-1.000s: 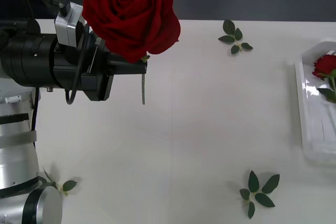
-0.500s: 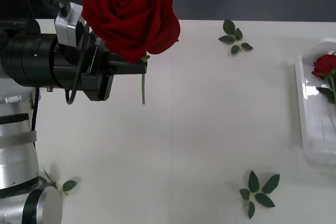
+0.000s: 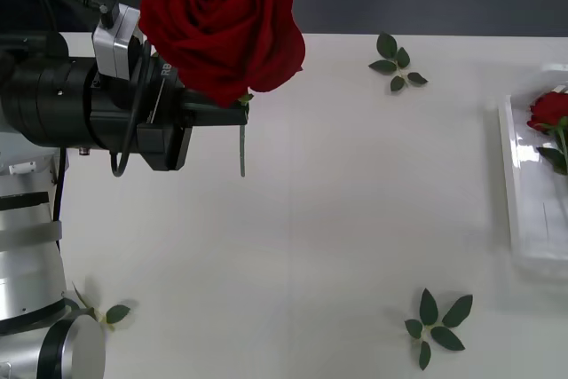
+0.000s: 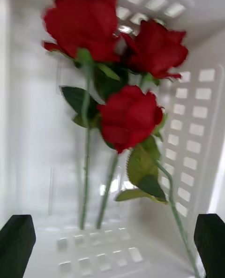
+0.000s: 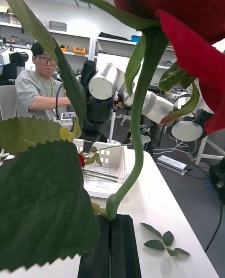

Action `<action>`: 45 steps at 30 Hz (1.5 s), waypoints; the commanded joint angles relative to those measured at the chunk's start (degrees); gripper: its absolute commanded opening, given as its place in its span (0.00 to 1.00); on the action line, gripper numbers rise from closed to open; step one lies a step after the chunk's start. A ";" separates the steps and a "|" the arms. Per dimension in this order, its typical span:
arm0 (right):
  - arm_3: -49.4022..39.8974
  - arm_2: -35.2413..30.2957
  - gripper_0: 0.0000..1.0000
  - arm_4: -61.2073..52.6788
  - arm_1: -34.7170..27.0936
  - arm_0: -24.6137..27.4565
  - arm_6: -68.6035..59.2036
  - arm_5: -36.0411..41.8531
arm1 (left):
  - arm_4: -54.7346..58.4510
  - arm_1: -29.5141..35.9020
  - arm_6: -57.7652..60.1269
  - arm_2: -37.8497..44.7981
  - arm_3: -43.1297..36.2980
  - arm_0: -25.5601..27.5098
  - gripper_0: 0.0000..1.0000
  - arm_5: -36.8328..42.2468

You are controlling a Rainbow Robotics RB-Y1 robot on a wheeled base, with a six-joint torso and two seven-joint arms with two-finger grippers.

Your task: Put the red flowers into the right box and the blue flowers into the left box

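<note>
My left gripper is shut on the stem of a red flower, holding it upright, high above the table's left side. In the left wrist view its black fingers clamp the green stem below the bloom. The right box lies at the table's right edge with a red flower showing in it. My right gripper hangs open above that box, where three red flowers lie with one stem apart from the other two. The blue flowers and the left box are out of view.
Loose green leaf sprigs lie on the white table at the back, at the front right and at the front left. A person sits behind the right box in the room.
My left arm and its red flower have not moved. The right box's outline at the table's right edge has not shifted.
</note>
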 commanded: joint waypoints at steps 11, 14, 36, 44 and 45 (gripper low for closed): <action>-11.56 7.18 1.00 -17.40 6.51 -4.51 -22.01 -12.77 | 0.27 -0.14 -1.92 -0.81 -1.51 -0.80 0.00 -0.45; -12.17 9.81 1.00 -18.36 7.74 -4.42 -27.01 -17.96 | 0.27 -0.14 -1.92 -0.81 -1.51 -0.80 0.00 -0.45; -13.32 34.60 1.00 -7.11 9.14 7.27 -41.69 -64.63 | 0.27 -0.14 -1.92 -0.81 -1.51 -0.80 0.00 -0.45; -13.40 44.27 1.00 -8.87 3.08 10.70 -40.64 -77.46 | 0.27 -0.14 -1.92 -0.81 -1.51 -0.80 0.00 -0.45; -13.40 44.97 1.00 -9.05 2.73 10.87 -40.64 -78.51 | 0.27 -0.14 -1.92 -0.81 -1.51 -0.80 0.00 -0.45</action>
